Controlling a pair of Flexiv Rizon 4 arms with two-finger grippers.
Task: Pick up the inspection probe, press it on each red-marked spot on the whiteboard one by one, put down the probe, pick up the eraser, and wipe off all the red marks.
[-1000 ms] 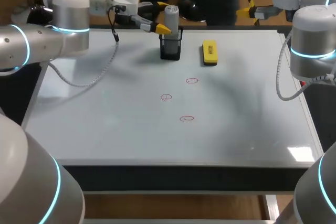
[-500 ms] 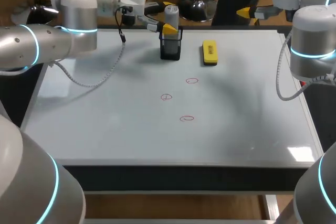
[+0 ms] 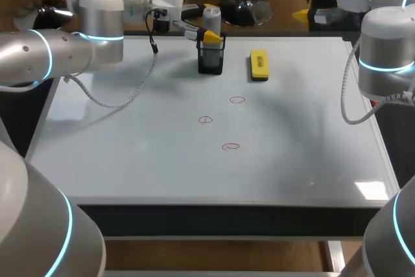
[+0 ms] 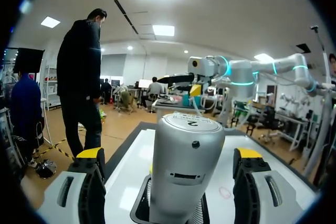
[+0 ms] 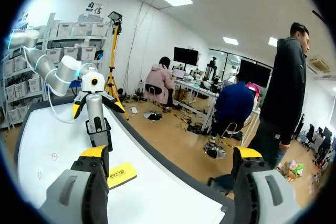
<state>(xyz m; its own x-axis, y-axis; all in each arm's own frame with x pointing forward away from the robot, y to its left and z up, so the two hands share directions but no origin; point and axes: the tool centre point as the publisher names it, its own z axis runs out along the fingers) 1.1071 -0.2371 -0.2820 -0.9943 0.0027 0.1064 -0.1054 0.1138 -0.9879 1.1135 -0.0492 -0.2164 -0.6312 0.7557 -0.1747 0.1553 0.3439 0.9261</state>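
The grey cylindrical inspection probe stands upright in a black holder at the far side of the whiteboard. My left gripper is open, level with the probe's top. In the left wrist view the probe stands between the fingers, with a gap on both sides. A yellow eraser lies right of the holder. Three red marks sit mid-board. My right gripper is open and empty off the board's far right corner, looking towards the probe and eraser.
The board's near half and left side carry nothing but a cable shadow. A grey cable hangs from my left arm over the board's far left. My right arm's column stands at the board's right edge.
My left gripper has slid right along the far edge, so its open fingers now straddle the probe's top. The right arm has stayed still.
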